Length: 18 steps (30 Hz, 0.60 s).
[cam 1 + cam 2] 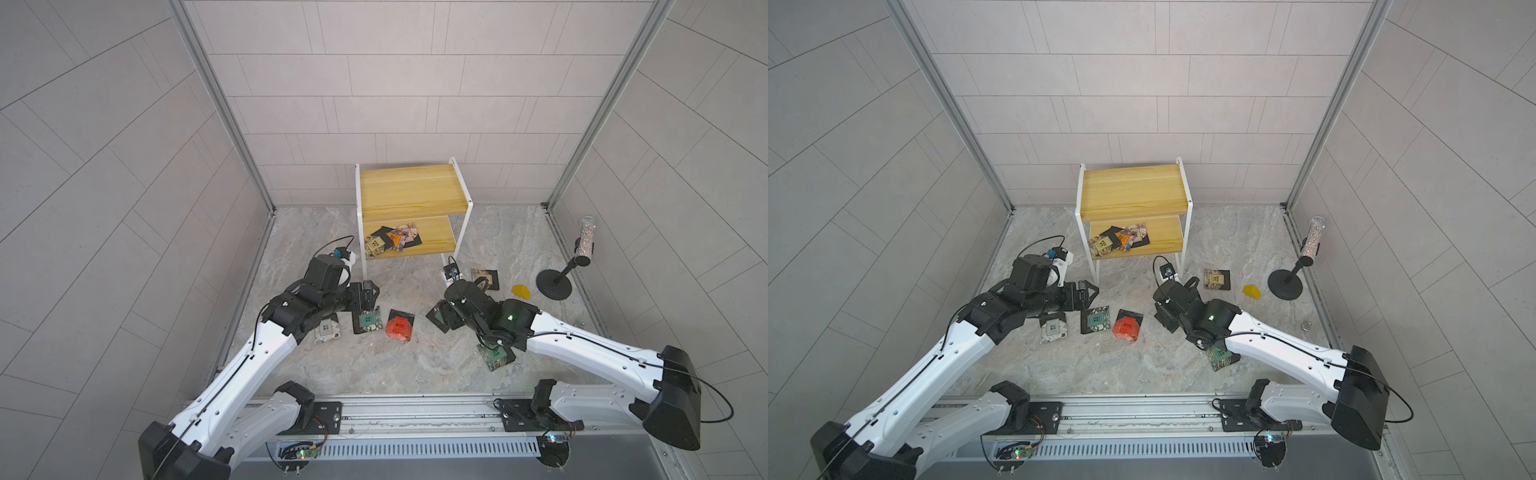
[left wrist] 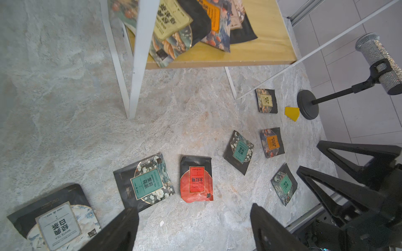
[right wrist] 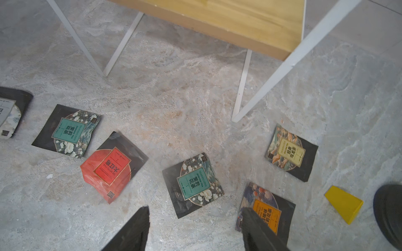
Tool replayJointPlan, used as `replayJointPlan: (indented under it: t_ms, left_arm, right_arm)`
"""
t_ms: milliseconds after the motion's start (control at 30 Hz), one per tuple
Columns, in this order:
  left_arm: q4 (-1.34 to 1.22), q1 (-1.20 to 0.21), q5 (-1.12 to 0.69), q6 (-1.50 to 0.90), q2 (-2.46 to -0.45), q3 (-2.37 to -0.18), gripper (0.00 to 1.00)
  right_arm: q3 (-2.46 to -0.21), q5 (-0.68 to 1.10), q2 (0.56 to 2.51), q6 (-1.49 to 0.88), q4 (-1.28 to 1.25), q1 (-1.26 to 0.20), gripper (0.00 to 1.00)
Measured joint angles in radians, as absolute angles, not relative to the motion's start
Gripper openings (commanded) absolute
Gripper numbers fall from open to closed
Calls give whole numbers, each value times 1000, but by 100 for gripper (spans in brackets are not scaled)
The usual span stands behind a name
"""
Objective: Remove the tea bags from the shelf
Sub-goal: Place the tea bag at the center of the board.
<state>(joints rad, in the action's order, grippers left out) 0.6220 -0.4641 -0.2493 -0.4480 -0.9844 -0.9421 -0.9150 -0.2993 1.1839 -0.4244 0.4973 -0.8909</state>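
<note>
Jaws of the left gripper (image 2: 192, 228) and the right gripper (image 3: 195, 228) stand apart and empty low over the marbled floor (image 2: 65, 108), where seven sachets (image 2: 195, 182) lie scattered, and farther back a small pile of tea bags (image 1: 392, 242) lies on the lower board of the shelf (image 1: 411, 187).

A: Shelf (image 1: 411, 187)?
B: Smooth yellowish wood boards, white painted metal frame.
A: Tea bags (image 3: 192, 184)?
B: Printed packets, slight sheen, matt black edges.
A: Tabletop (image 1: 374, 365)?
B: Mottled stone look, matt. Cylinder (image 1: 585, 237) glittery, on matt black stand.
</note>
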Motion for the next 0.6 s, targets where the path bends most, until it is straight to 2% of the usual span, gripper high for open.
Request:
replayJointPlan:
  t_ms: [133, 300, 600]
  left_arm:
    - [630, -494, -219, -385, -1043, -1030, 89]
    - [652, -607, -137, -249, -1170, -1172, 88]
    - [677, -758, 32, -60, -1372, -1345, 87]
  right_arm:
    - [-883, -260, 1150, -373, 439, -845, 73]
    - [-818, -229, 1060, -344, 403, -777, 73]
    - [-715, -239, 934, -325, 385, -759, 76]
